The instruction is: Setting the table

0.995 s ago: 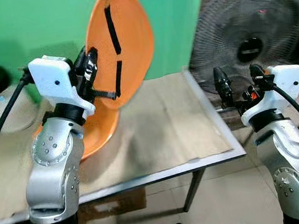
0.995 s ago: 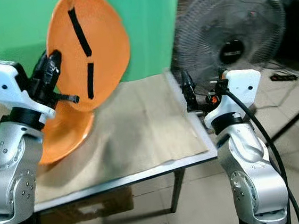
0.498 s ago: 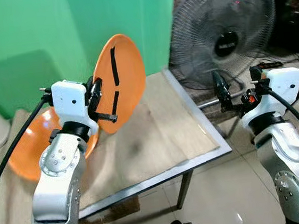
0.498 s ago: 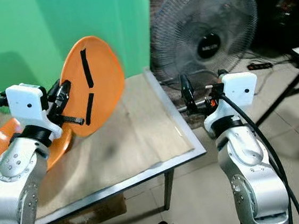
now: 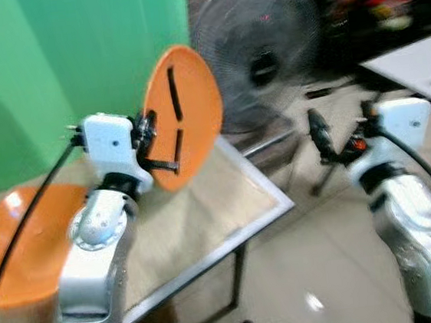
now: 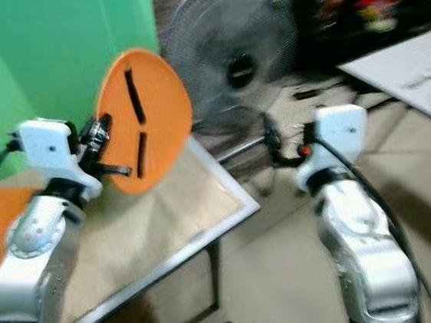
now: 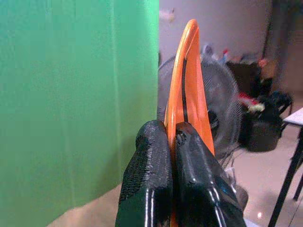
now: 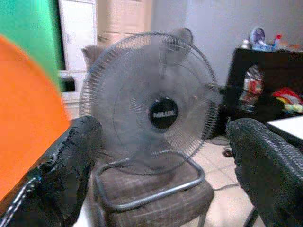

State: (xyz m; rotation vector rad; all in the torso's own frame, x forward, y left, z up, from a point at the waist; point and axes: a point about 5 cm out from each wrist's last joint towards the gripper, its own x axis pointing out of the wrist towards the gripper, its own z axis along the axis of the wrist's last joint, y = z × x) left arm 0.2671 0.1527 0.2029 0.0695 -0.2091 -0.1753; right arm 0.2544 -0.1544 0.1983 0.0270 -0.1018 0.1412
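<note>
**Plate held on edge, robot turning away**

Head views: the left gripper (image 5: 150,137) clamps the orange plate (image 5: 187,110) upright, long axis toward 12 o'clock above the table (image 5: 258,203); another orange plate (image 5: 24,243) lies at 9 o'clock. The scene has swung since earlier, so the camera turned.

Left wrist: fingers (image 7: 151,161) pinch the rim.

Right wrist: right gripper (image 8: 161,156) spread, empty, facing the fan (image 8: 156,99).

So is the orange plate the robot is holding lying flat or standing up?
Standing up on edge. The left gripper pinches the orange plate by its rim, lifted above the table.
</note>
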